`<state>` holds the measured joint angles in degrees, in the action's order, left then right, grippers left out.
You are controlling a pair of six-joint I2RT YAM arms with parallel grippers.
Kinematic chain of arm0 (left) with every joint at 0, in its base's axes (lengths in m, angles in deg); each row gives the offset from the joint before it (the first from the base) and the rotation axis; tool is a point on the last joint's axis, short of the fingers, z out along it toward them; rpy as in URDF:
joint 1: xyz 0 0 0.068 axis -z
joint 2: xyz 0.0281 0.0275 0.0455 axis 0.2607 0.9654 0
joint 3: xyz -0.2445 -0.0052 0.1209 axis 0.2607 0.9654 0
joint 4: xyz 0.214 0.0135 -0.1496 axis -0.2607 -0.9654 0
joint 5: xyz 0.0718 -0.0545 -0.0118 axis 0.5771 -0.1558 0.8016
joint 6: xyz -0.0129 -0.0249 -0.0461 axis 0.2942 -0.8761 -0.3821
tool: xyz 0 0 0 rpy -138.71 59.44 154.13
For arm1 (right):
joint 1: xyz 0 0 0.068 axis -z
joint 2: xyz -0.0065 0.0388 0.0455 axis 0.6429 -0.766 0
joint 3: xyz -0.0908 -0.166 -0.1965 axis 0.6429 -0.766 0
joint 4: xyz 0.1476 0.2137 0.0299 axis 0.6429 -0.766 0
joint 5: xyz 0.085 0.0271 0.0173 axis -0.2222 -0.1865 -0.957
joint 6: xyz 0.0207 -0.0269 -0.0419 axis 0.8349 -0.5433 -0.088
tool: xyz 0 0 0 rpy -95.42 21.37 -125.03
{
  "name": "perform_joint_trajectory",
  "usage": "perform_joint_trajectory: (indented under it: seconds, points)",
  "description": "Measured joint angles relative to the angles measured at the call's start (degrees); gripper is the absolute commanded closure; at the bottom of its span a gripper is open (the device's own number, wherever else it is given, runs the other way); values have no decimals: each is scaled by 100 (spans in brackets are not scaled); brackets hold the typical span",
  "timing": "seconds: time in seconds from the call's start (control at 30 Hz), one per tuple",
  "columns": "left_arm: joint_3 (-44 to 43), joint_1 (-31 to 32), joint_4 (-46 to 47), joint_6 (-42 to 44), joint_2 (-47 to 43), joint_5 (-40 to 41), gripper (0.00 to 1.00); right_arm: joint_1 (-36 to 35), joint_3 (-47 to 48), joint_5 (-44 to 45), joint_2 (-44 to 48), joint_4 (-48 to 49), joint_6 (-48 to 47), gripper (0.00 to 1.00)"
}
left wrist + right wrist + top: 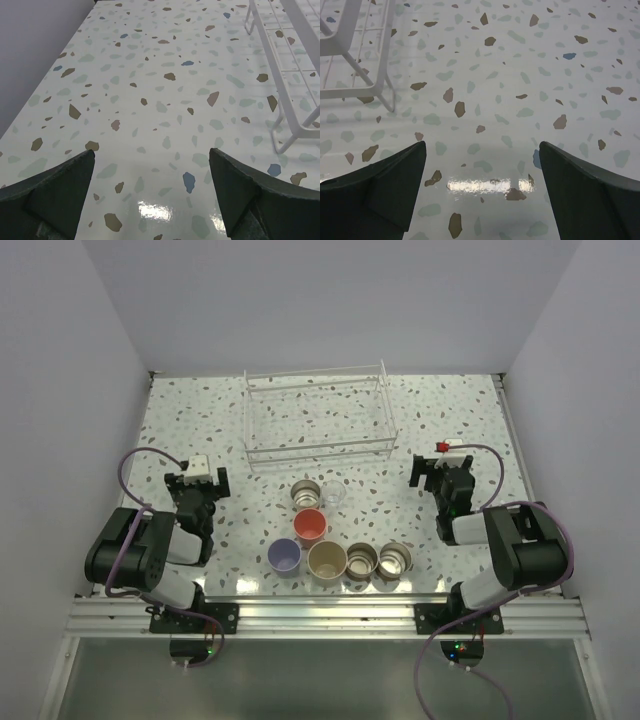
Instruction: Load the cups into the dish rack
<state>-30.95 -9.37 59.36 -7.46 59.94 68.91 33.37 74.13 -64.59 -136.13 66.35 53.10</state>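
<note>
We count seven cups [327, 540] clustered mid-table [200, 420] between the arms. The steel cup [306, 493] and clear cup [334, 494] sit rearmost, with the coral cup [310, 526] just nearer. The front row runs lavender cup [284, 556], beige cup [327, 561], then two steel cups [361, 561] [394, 560]. The rack [315, 375] stands behind them, apart. The left gripper [151, 165] and right gripper [482, 155] both gape wide, gripping nothing, low over the table.

This is looking like a robotics lab cell: white walls [330, 300] are boxing in a speckled desk [180, 420], and an aluminium rail [330, 616] at 6 o'clock is carrying the left arm [140, 555] and right arm [520, 550].
</note>
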Motion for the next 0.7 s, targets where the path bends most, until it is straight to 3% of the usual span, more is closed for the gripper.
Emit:
perform_joint_trajectory:
  seconds: [0.6, 0.7]
  points:
    - [0, 0, 0, 0, 0, 0, 0, 0, 7, 0, 0, -20, 0, 2]
    - [0, 0, 0, 0, 0, 2, 0, 0, 275, 2, 48, -643, 7, 2]
